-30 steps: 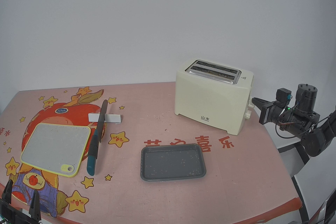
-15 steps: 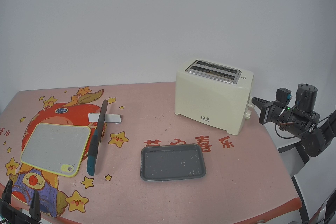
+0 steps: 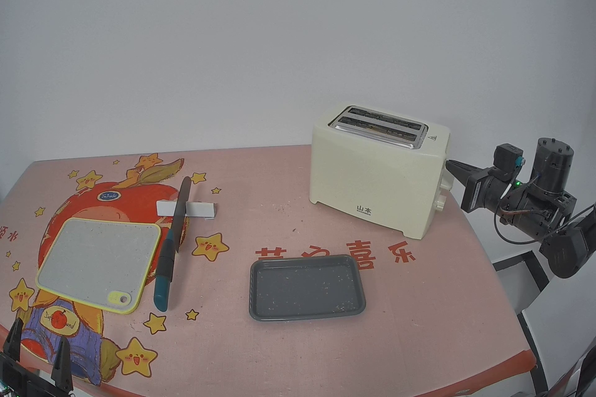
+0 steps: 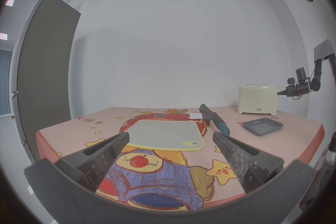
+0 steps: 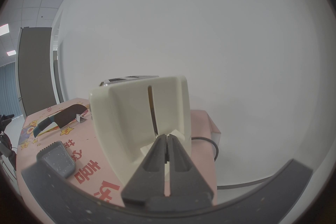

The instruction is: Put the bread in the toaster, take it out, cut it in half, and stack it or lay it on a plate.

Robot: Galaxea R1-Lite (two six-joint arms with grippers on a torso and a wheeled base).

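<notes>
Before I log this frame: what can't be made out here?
- Toaster slots: seen aslant in the head view; their depth hides any slice inside.
- Contact with the toaster's end: the shut right claw covers it in the right wrist view.
- Left claw: cut off by the head view's bottom edge.

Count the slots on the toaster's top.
2. Both run side by side along the toaster top: the front slot nearer the tray, the rear slot nearer the wall. Both show fully.

From my head I look down on the whole table (image 3: 434, 299); my left wrist looks low across it from the near left corner, my right close at the toaster (image 5: 122, 119), which all share.
</notes>
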